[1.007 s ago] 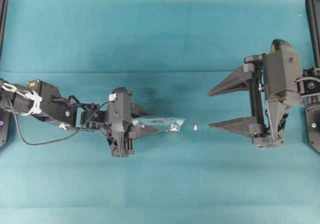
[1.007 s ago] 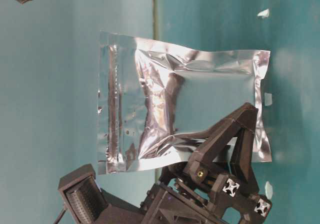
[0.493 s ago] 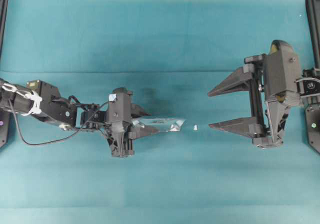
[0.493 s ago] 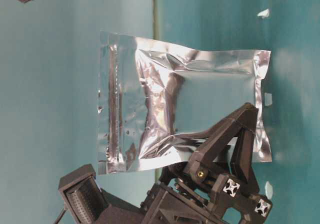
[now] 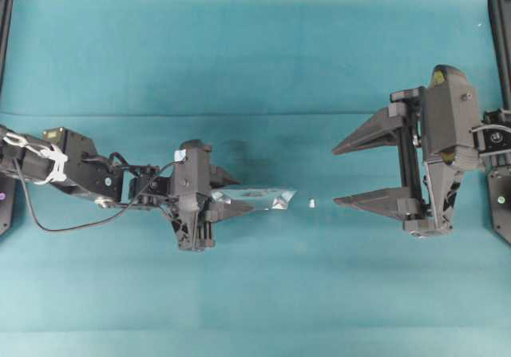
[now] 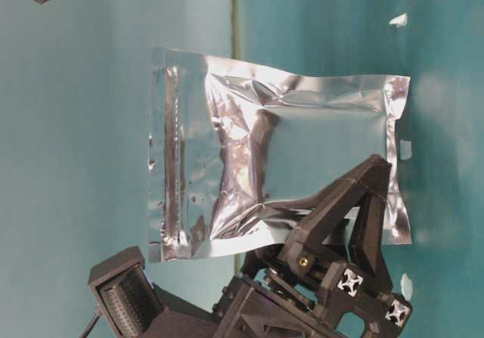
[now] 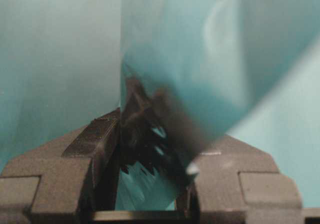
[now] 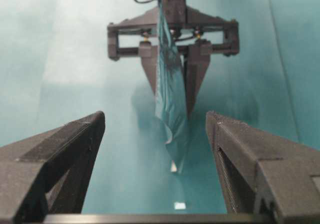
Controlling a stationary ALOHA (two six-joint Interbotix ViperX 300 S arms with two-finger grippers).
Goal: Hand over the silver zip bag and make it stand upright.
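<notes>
Four views on one teal cloth-covered desk point(image 5: 255, 53)

Overhead looks straight down; the table-level view sits close and turned sideways; the wrist cameras face each other, both showing the crinkled silver foil zip bag point(image 8: 170, 98).

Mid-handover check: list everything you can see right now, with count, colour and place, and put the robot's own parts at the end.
silver zip bag: one, shiny crinkled silver, held edge-on above the table left of centre, its free end pointing at the right arm.
white speck: one, white, on the cloth between the bag's tip and the right arm.
table cloth: one, teal, covering the whole work surface.
black frame rails: two, black, at the far left and right edges of the overhead view.
left gripper: one, black, left of centre, shut on the silver zip bag.
right gripper: one, black, right side, jaws wide open, facing the bag and apart from it.
</notes>
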